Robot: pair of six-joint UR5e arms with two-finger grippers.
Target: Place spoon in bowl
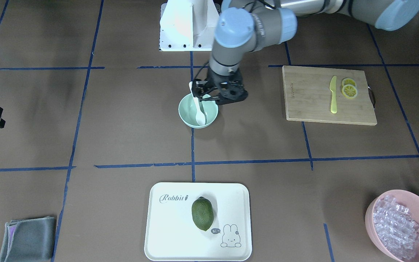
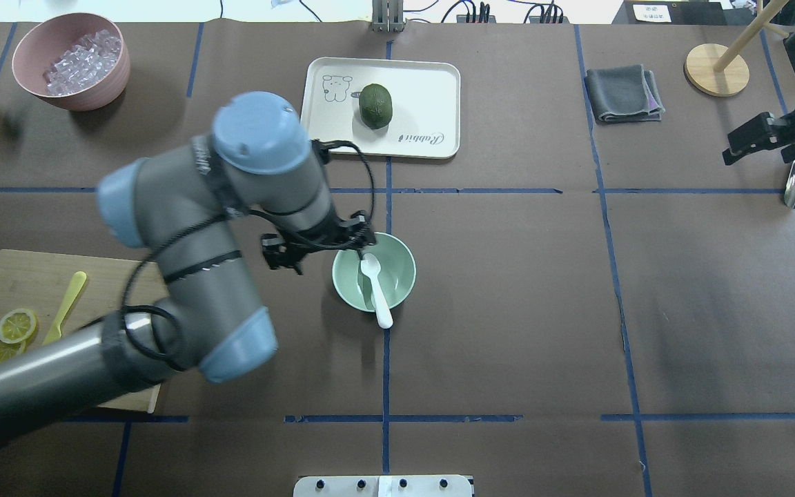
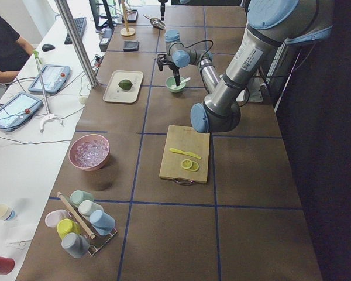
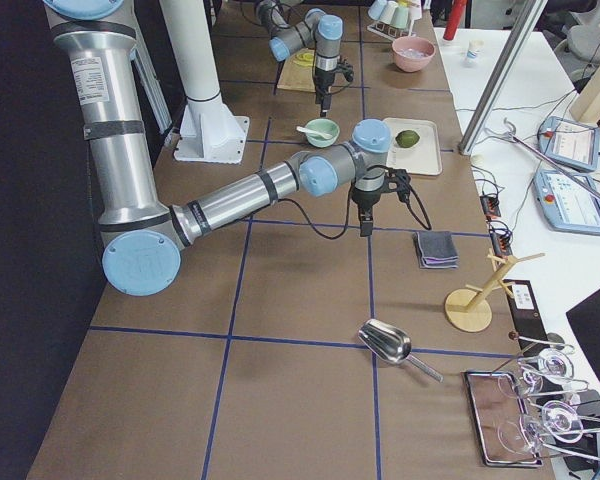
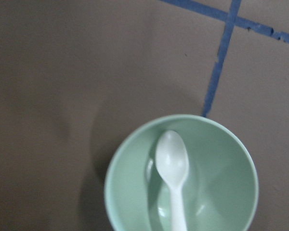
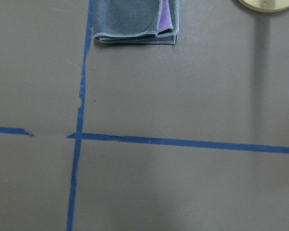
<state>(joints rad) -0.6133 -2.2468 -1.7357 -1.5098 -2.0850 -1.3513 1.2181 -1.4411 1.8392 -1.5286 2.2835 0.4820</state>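
Note:
The white spoon [image 1: 199, 111] lies in the mint-green bowl [image 1: 184, 113] at the table's middle. Its head rests inside and its handle leans over the rim toward the robot. The overhead view shows the same spoon [image 2: 375, 286] and bowl [image 2: 346, 286]. My left gripper [image 1: 204, 94] hangs just above the bowl's rim, open and off the spoon; it also shows in the overhead view [image 2: 363, 241]. The left wrist view looks down on the spoon's head [image 5: 172, 159] inside the bowl [image 5: 130, 192], with no fingers in sight. My right gripper [image 2: 749, 141] is far off at the table's right side, seemingly open and empty.
A white tray [image 2: 432, 90] with a green fruit [image 2: 375, 105] lies beyond the bowl. A cutting board [image 1: 311, 102] holds a yellow knife [image 1: 333, 95] and lemon slices. A pink bowl of ice cubes [image 2: 70, 59], a folded grey cloth [image 2: 622, 93] and a metal scoop [image 4: 390, 345] stand further out.

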